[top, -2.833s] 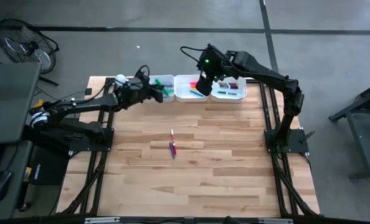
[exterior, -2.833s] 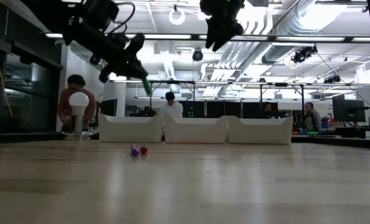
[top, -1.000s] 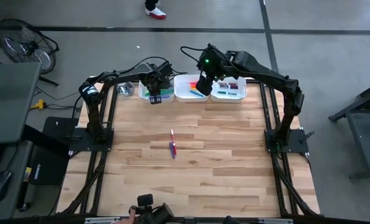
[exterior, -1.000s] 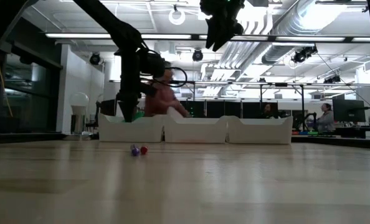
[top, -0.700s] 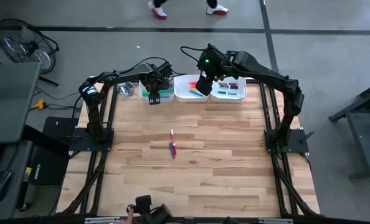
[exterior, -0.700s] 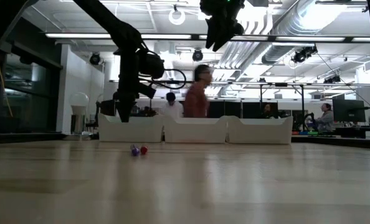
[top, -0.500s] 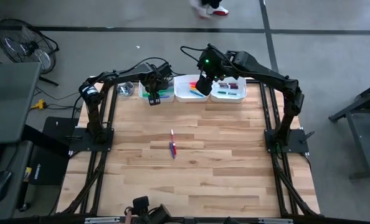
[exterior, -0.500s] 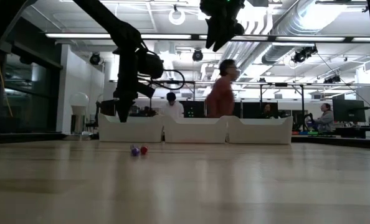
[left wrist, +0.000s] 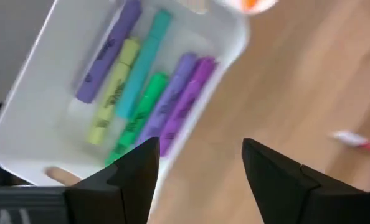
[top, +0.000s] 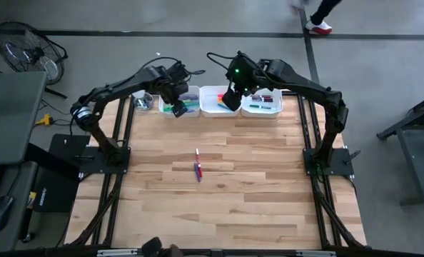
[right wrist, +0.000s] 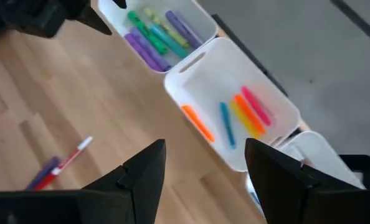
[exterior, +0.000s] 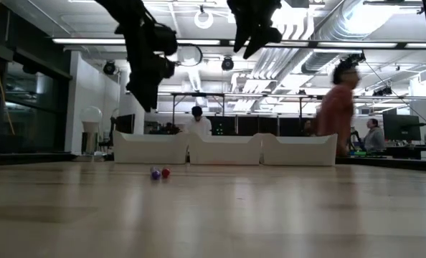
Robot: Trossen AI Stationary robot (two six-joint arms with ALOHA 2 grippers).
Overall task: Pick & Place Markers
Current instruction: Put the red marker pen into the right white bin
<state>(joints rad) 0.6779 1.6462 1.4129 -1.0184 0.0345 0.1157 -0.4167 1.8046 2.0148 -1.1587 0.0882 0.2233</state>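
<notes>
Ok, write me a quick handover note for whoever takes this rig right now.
Left pincer: open, empty, raised over the left tray.
Right pincer: open, empty, hovering above the middle tray.
Done: green, yellow, teal and purple markers lie in the left tray; orange, pink, yellow and blue ones in the middle tray; more in the right tray.
Left: two markers, red and purple, lie mid-table.

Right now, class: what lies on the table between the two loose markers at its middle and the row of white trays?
Nothing: in the high view only bare wood separates the loose markers from the white trays; the low view agrees.
</notes>
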